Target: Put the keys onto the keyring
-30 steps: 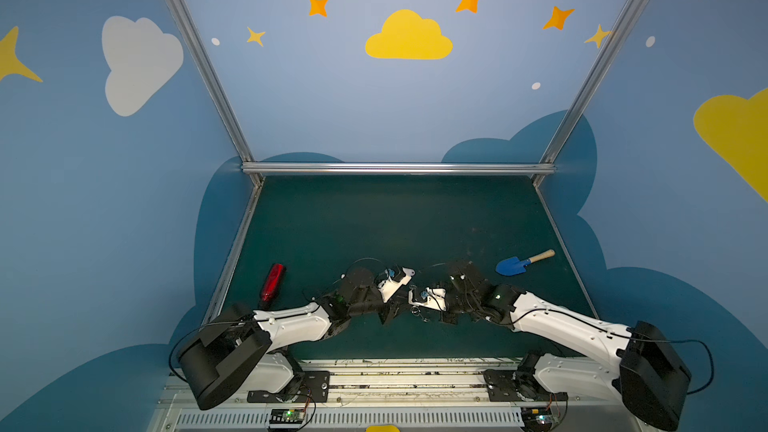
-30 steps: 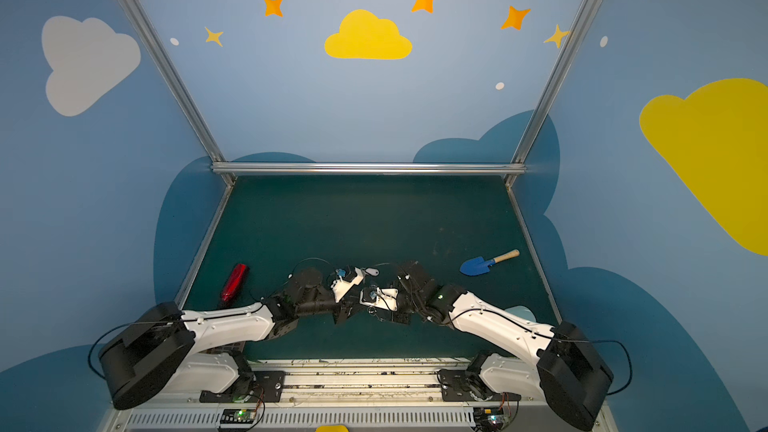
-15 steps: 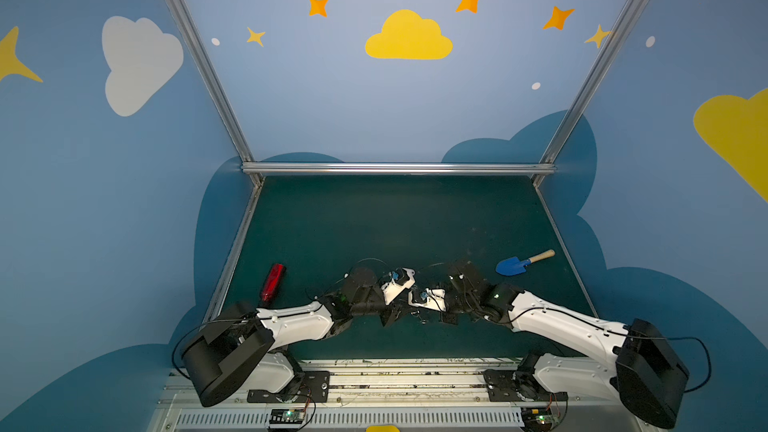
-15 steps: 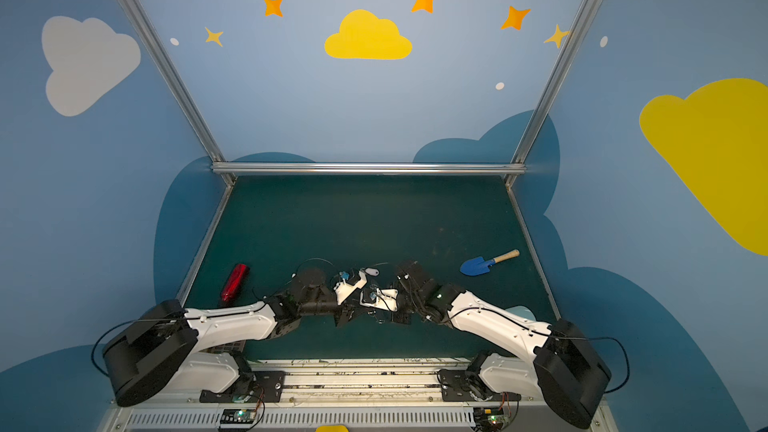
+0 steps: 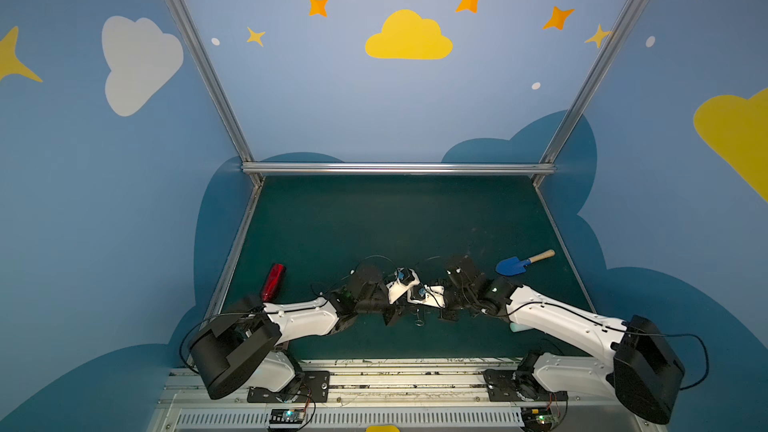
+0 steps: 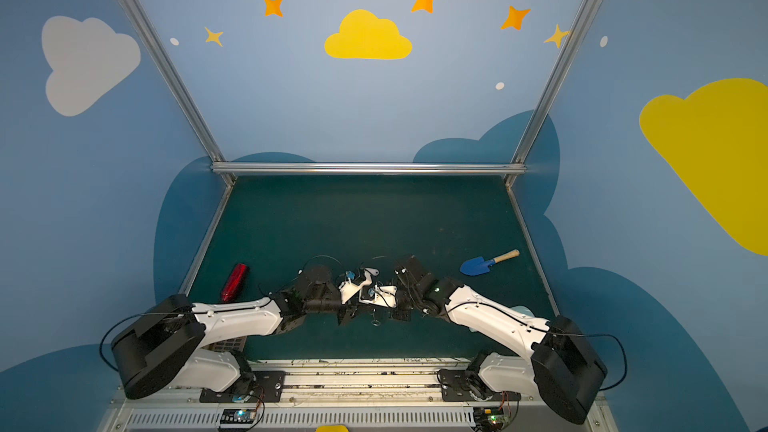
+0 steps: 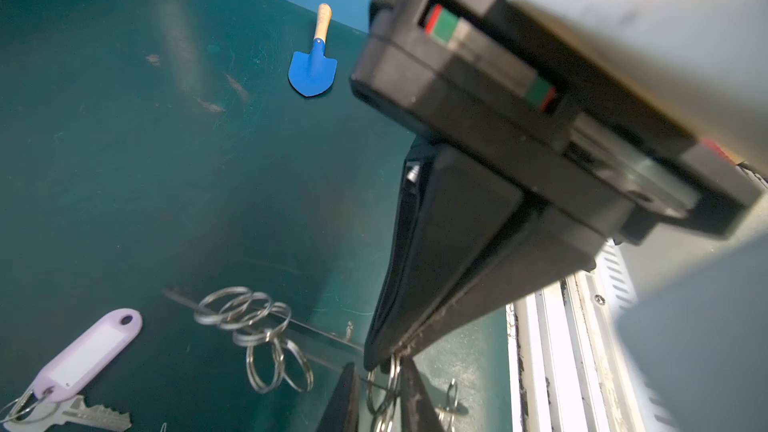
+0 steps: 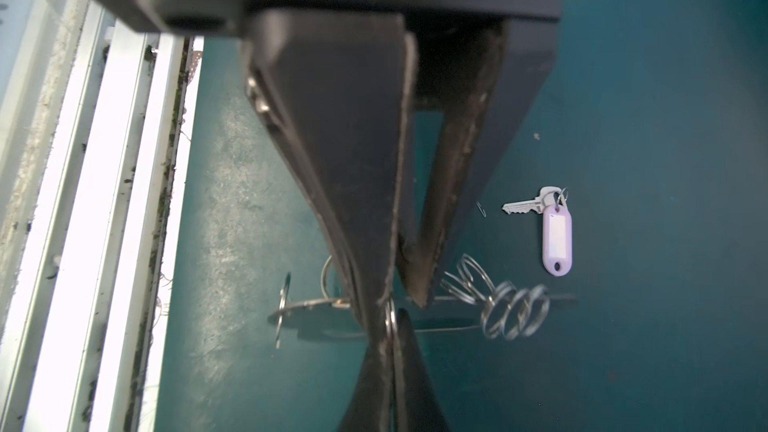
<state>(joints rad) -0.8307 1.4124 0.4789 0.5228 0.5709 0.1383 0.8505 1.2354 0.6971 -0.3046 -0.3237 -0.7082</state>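
In both top views the two arms meet low over the green mat (image 5: 374, 222) at about six o'clock, near the front rail (image 5: 395, 380). The right gripper (image 8: 401, 305) is closed tight, its tips pinching one small split ring (image 8: 390, 315) of the keyring (image 8: 299, 311). The keyring is a thin grey plate seen nearly edge-on, with more loose rings (image 7: 241, 311) strung along its rim. The left gripper (image 7: 380, 369) faces it tip to tip, its fingers (image 7: 343, 405) a little apart with ring wire between them; whether they actually clamp it cannot be told. The key (image 8: 521, 205), on its own small ring with a lilac tag (image 8: 557, 238), lies flat on the mat toward twelve o'clock of the plate. It is near the plate but not touching it, and neither gripper holds it. A blue toy shovel (image 5: 521, 263) lies at three o'clock, a red gadget (image 5: 273, 283) at nine.
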